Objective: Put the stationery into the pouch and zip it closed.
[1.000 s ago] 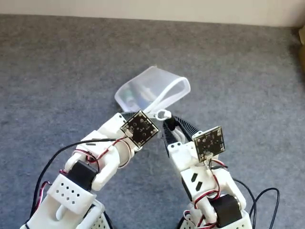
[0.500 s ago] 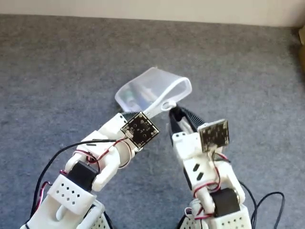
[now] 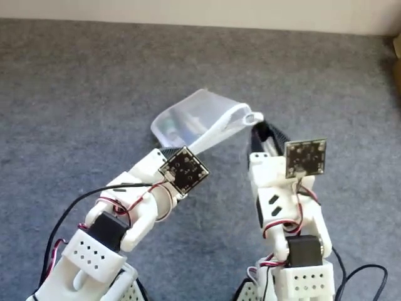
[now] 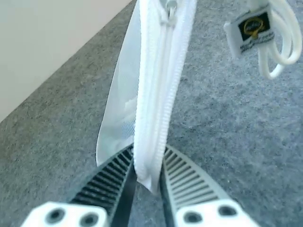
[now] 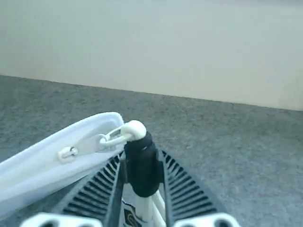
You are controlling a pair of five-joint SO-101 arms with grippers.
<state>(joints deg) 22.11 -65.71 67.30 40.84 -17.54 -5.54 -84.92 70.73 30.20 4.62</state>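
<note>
Light: soft and even, moderately bright over my table [image 3: 75, 75]; no hard-edged shadows.
Shadow: faint, diffuse patches beside the pouch [image 3: 188, 119] and under my arms, high view.
Wall [image 5: 189, 47]: pale, evenly lit, brightest area of my right wrist view.
Glare: mild sheen on the pouch's clear side; its white zip tape [image 4: 158, 94] is nearly washed out.
Dark items: ribbed insides of my left gripper [image 4: 147, 151] and right gripper [image 5: 142, 156], black zip pull [image 5: 139, 172]; little detail in them.

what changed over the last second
The right gripper, shut on the zipper pull, slid right and farther out along the pouch. The left gripper stayed clamped on the pouch's near end; the pouch kept its place.
</note>
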